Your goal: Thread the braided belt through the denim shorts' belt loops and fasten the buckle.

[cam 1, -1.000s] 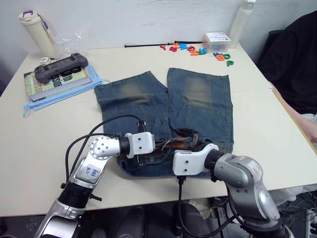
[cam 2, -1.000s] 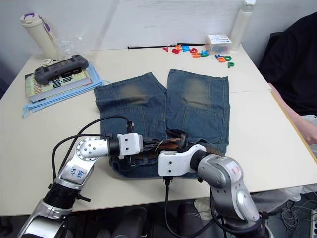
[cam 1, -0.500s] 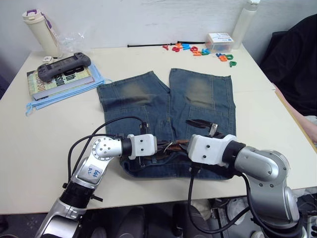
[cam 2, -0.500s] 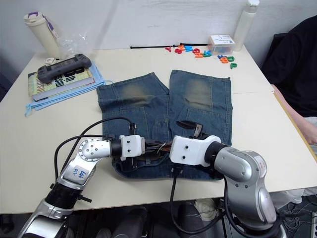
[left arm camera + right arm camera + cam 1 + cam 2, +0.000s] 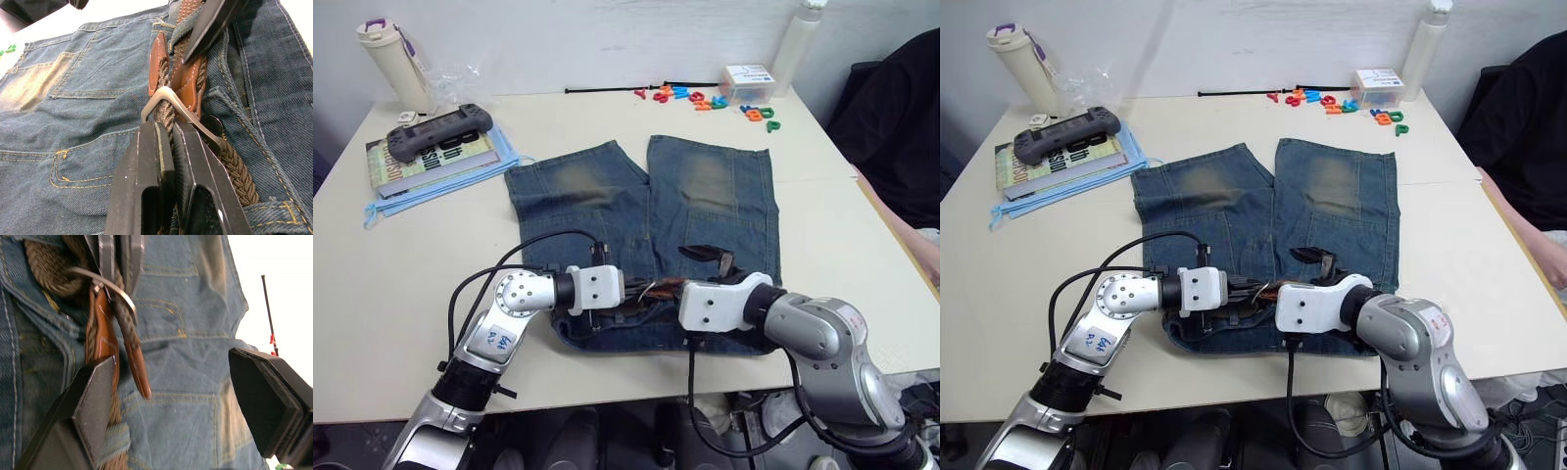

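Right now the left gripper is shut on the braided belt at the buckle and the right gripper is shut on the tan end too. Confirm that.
Not quite. The left gripper is shut on the braided belt at the buckle, but the right gripper is open: the right wrist view shows its fingers spread wide, with the tan end between them, ungripped.

Faded blue denim shorts [image 5: 646,211] with yellowish patches, dark-brown braided belt [image 5: 234,169], silver buckle [image 5: 168,100]

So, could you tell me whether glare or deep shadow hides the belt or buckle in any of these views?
Left wrist view: the buckle shows only a mild sheen and the belt is plainly lit; the table behind is washed out white. Right wrist view: table again white, shorts evenly lit. Left eye view: even light, no hard shadow across the shorts.
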Action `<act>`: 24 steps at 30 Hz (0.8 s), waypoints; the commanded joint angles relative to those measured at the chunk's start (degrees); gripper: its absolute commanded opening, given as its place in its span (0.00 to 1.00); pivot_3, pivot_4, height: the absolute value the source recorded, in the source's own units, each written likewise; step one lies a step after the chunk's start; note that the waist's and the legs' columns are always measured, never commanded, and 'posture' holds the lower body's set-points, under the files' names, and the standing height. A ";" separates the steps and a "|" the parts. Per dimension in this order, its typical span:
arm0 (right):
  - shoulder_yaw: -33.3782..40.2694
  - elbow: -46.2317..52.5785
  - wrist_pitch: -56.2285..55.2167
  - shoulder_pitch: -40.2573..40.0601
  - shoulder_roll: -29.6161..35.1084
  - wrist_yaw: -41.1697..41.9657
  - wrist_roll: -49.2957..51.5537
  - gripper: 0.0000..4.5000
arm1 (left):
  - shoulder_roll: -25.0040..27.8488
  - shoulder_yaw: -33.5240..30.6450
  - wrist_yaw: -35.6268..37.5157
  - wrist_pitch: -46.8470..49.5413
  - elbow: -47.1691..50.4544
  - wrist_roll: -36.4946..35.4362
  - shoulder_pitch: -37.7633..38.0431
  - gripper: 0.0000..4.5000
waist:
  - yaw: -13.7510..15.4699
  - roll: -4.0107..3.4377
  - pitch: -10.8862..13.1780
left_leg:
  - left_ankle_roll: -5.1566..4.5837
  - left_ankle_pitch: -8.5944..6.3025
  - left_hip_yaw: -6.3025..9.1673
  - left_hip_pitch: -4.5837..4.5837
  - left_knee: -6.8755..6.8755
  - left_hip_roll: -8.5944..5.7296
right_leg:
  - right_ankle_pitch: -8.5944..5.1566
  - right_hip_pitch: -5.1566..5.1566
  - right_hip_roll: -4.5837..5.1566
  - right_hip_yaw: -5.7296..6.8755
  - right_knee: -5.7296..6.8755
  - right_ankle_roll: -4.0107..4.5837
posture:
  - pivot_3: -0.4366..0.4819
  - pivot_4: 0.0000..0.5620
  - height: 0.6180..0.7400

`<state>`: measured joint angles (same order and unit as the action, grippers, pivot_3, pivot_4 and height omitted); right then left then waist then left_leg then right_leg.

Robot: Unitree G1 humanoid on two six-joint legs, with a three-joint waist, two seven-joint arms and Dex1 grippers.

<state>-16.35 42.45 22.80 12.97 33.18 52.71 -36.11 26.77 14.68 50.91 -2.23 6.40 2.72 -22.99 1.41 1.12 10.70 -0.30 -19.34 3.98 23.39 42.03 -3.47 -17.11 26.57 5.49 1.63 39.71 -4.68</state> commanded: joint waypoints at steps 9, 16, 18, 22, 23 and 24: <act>-3.17 -1.06 0.40 0.39 -1.23 -1.18 -2.71 0.03 | -0.04 1.22 0.48 -3.91 1.49 -0.77 -0.10 0.00 | 0.00 0.00 0.00 | 0.00 0.00 0.00 0.01 0.00 0.00 | 0.00 0.00 0.00 0.00 -0.01 0.00 | 0.48 0.27 0.34; -3.48 -0.87 1.64 0.32 -2.56 -1.27 -3.04 0.00 | 0.36 1.29 0.86 -7.64 0.52 -1.47 0.28 0.09 | -0.03 0.00 0.00 | 0.00 0.00 0.00 0.01 0.00 0.00 | 0.00 0.00 0.00 0.00 0.00 0.00 | 0.48 0.27 0.34; -3.08 -0.89 2.21 0.52 -2.87 -1.34 -3.15 0.00 | -0.08 0.89 0.19 -6.38 1.08 -1.93 0.58 0.26 | -0.01 0.00 0.00 | 0.00 0.00 0.00 0.01 0.00 0.00 | 0.00 0.00 0.00 0.00 0.00 0.00 | 0.48 0.27 0.34; -2.42 -0.32 3.19 0.34 -2.76 -1.37 -3.51 0.00 | 0.52 -1.84 -0.16 -1.79 4.74 -4.80 2.49 0.50 | -0.02 0.00 0.00 | -0.04 -0.02 0.00 0.01 0.00 -0.01 | 0.00 0.00 0.00 -0.01 0.00 -0.01 | 0.48 0.27 0.34; -2.10 0.11 3.44 0.18 -2.62 -1.42 -3.74 0.00 | 1.37 -3.74 0.41 0.08 6.54 -7.40 3.86 0.50 | -0.11 0.00 0.00 | -0.04 -0.02 0.00 0.01 0.00 0.00 | 0.00 0.00 0.00 0.00 -0.01 -0.01 | 0.48 0.27 0.34; -1.88 0.44 3.60 0.02 -2.51 -1.47 -3.91 0.00 | 1.98 -5.04 0.77 1.55 7.91 -9.28 4.87 0.50 | -0.25 0.00 0.00 | -0.04 -0.02 0.00 0.02 0.00 0.00 | -0.01 0.02 -0.01 -0.02 -0.02 -0.01 | 0.48 0.27 0.34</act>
<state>-19.80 40.32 26.14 12.82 30.67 52.00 -39.00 28.05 11.80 51.05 -2.23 10.42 -2.80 -18.76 1.15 1.11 10.70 -0.33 -19.38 3.98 23.40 42.03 -3.45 -17.11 26.59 5.49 1.59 39.69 -4.69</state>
